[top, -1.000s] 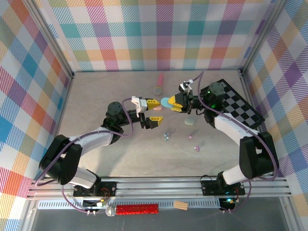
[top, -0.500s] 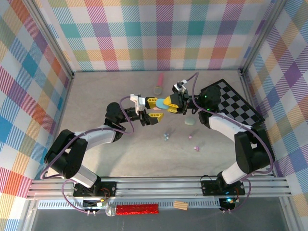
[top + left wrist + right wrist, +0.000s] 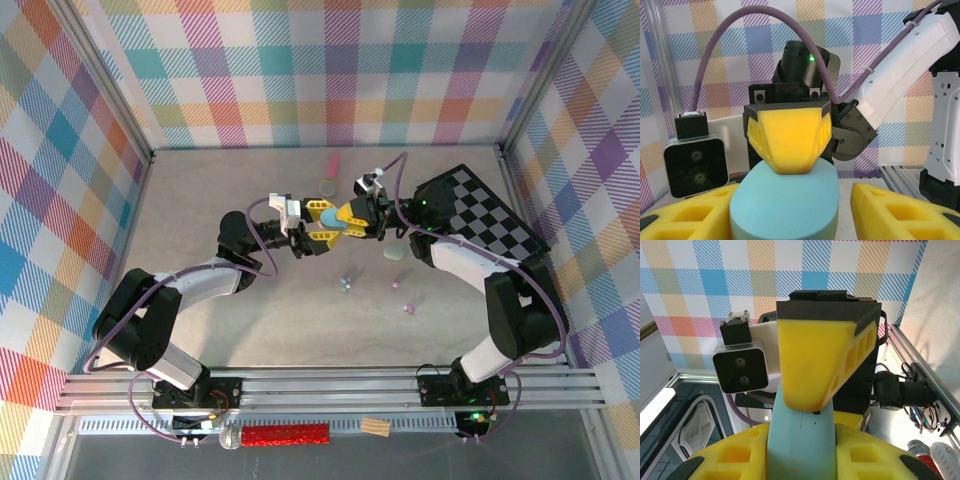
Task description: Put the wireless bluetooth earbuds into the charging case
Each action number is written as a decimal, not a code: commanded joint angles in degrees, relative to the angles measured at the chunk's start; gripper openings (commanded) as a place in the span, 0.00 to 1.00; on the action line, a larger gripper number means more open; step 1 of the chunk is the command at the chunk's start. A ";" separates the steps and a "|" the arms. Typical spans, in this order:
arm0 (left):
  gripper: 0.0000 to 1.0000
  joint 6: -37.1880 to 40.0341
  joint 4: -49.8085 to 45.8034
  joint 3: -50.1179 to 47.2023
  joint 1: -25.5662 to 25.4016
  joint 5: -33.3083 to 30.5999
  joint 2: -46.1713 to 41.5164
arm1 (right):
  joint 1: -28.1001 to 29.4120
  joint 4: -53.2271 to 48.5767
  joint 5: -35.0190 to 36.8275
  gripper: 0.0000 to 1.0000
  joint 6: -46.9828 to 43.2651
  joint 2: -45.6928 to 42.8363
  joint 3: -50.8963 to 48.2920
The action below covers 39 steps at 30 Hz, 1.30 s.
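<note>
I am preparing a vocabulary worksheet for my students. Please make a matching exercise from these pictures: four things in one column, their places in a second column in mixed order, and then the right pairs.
Things
1. light blue case
2. pale green case
3. checkered board
4. red glittery strip

Places
A. in front of the rail, at the near edge
B. lying on the table beside the right arm
C. gripped by the right gripper
D. on the right side of the table

Pairs: 1-C, 2-B, 3-D, 4-A
</note>
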 commanded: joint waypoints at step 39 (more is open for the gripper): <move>0.39 -0.61 3.84 3.13 -0.55 4.50 1.88 | 0.11 -0.45 1.21 0.18 -2.21 -2.29 1.52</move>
